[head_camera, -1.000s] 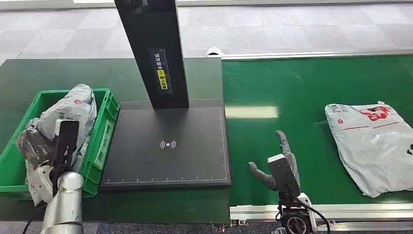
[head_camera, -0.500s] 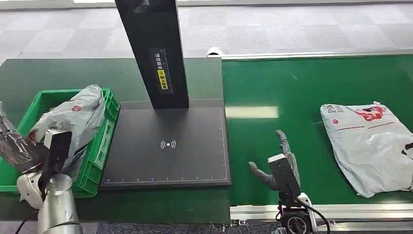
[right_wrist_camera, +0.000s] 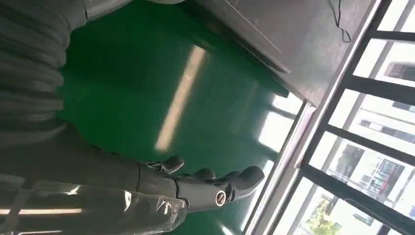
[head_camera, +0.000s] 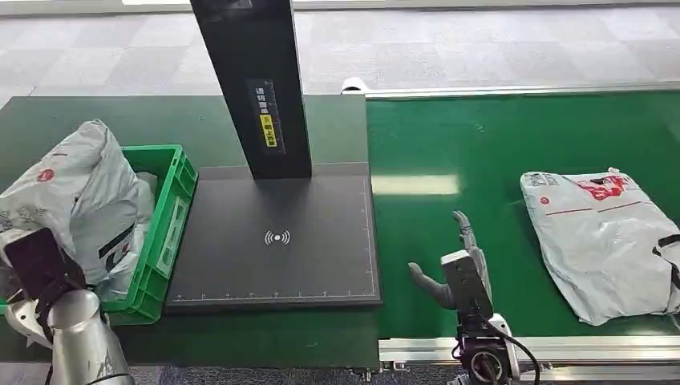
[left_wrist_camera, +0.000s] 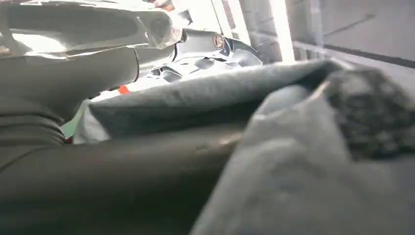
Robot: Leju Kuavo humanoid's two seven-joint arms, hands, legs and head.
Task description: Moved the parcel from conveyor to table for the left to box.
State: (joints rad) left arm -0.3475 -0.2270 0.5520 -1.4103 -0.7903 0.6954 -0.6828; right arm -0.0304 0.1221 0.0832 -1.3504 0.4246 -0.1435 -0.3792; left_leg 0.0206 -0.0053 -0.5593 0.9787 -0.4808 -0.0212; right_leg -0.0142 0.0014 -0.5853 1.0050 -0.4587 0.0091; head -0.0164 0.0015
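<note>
You face a black scanner pad (head_camera: 273, 241) with a dark post (head_camera: 252, 88) rising from it. Grey floor tiles (head_camera: 481, 44) lie beyond.

The green conveyor belt (head_camera: 481, 152) carries a grey parcel (head_camera: 605, 241); the dark table (head_camera: 96, 120) carries a green crate (head_camera: 164, 233).

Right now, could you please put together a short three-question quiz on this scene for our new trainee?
1. True or false: the right robot hand holds a parcel.
2. Where does the grey parcel that no robot hand touches lie? A) on the green conveyor B) in the green crate C) on the black scanner plate
3. Fill in: the left robot hand lifts a grey bag above the green ____.

Key: 1 false; 2 A; 3 crate.
</note>
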